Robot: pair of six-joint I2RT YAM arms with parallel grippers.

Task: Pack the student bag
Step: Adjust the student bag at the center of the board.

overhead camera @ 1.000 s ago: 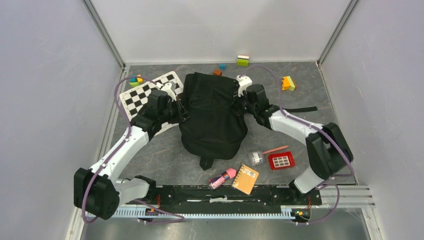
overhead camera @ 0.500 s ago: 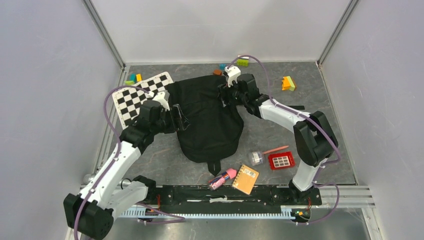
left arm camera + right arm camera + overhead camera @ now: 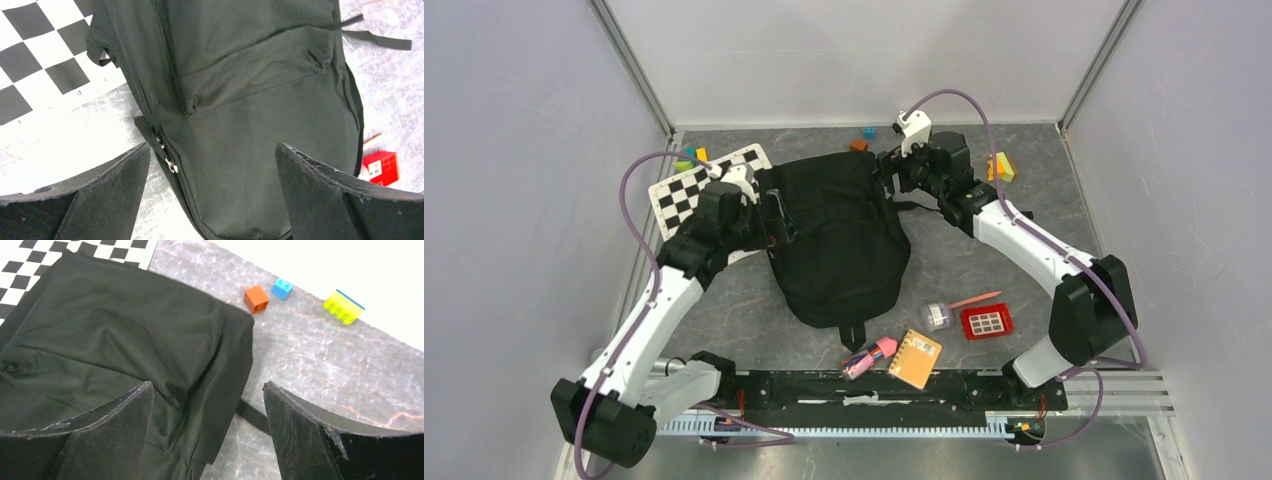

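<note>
The student bag (image 3: 839, 240), a large black fabric backpack, lies flat in the middle of the table. A strap tab points toward the arms' bases. My left gripper (image 3: 774, 215) hovers at the bag's left edge, open with nothing between its fingers. In the left wrist view the open left gripper (image 3: 212, 150) frames the bag (image 3: 250, 75) and its zipper pulls. My right gripper (image 3: 889, 175) is open over the bag's far right corner. The right wrist view shows the right gripper (image 3: 207, 385) spread above the bag's (image 3: 125, 330) edge and a strap, holding nothing.
A checkerboard sheet (image 3: 689, 190) lies partly under the bag's left side. Near the bases are a pink pouch (image 3: 869, 355), an orange notebook (image 3: 915, 357), a clear round container (image 3: 936, 315), a pencil (image 3: 976, 299) and a red calculator (image 3: 986, 321). Coloured blocks (image 3: 1000, 167) dot the far edge.
Both grippers went from shut on the bag's sides to open, letting it go. The bag, shifted leftward half a second ago, now lies flat. The right gripper drew back to the right.
</note>
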